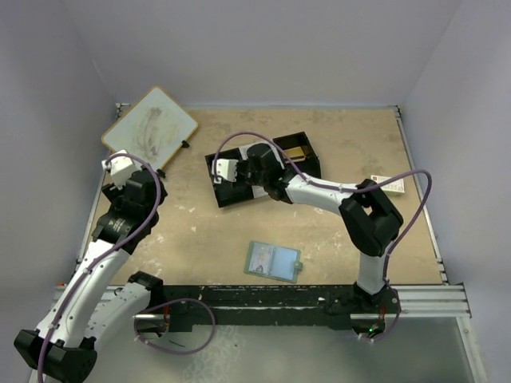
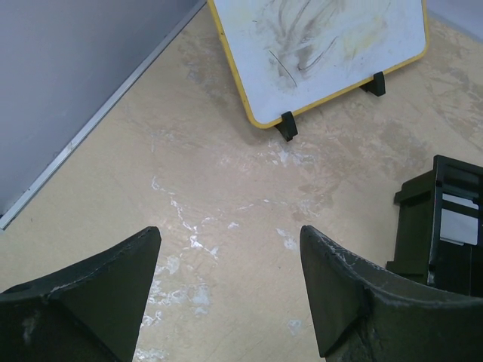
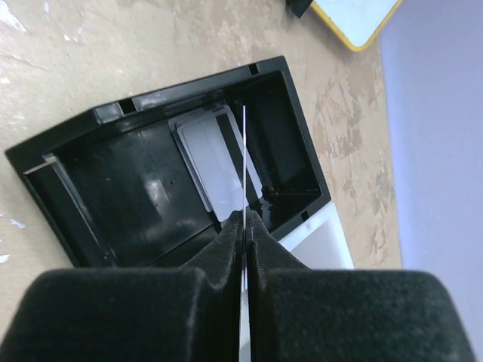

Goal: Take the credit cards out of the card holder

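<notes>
Right fingers (image 3: 238, 232) pinch a credit card (image 3: 245, 151) edge-on, long axis toward 12 o'clock, above the tray (image 3: 113, 188) | we note left fingers (image 1: 120, 165) spread, empty.

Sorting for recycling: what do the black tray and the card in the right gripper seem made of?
The black tray: likely hard plastic, glossy; its floor reflects light. The card, edge-on in the right gripper: thin, straight, probably stiff plastic.

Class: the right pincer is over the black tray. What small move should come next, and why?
Probably open the right pincer to release. It grips a thin card edge-on over the black tray compartment where a pale card already lies.
</notes>
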You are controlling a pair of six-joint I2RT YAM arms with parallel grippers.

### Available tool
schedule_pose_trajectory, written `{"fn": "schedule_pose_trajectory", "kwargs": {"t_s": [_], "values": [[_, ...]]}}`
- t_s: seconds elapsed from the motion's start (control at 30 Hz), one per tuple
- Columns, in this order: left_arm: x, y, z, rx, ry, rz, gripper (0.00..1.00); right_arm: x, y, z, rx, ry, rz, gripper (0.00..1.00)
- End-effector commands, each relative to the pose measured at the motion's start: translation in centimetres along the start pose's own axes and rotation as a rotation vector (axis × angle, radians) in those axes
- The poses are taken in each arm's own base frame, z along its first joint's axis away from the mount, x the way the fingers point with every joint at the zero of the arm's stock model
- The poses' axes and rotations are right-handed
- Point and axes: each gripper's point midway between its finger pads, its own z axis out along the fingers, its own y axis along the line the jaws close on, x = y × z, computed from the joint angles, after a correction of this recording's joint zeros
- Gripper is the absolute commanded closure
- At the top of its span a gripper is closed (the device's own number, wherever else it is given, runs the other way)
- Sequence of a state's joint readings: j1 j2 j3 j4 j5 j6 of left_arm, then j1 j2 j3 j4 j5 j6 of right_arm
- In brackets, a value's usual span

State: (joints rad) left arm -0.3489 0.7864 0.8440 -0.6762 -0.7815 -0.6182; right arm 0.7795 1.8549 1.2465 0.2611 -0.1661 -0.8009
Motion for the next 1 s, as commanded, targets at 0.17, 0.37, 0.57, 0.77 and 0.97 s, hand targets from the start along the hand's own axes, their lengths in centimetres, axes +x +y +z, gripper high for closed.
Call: {"fn": "schedule_pose_trajectory", "kwargs": {"t_s": [0.17,0.37,0.57,0.77,0.97], "values": [[-0.8,0.4,-0.1,-0.013,-0.032,-0.034,0.27,0.5,-2.7,2.4,0.033,0.055,-0.110,1.00],[-1.1,0.6,-0.4,-0.016,-0.043,-0.044,0.27,2.2,-2.9,4.3,0.037,0.120,-0.144,1.00],[-1.4,0.9,-0.7,-0.014,-0.059,-0.062,0.27,3.3,-3.4,5.9,0.060,0.180,-0.211,1.00],[-1.4,0.9,-0.7,-0.010,-0.057,-0.061,0.27,3.2,-2.8,7.8,0.052,0.191,-0.257,0.99],[-1.3,0.8,-0.7,-0.006,-0.053,-0.058,0.27,3.4,-1.7,8.4,0.022,0.186,-0.271,0.97]]}}
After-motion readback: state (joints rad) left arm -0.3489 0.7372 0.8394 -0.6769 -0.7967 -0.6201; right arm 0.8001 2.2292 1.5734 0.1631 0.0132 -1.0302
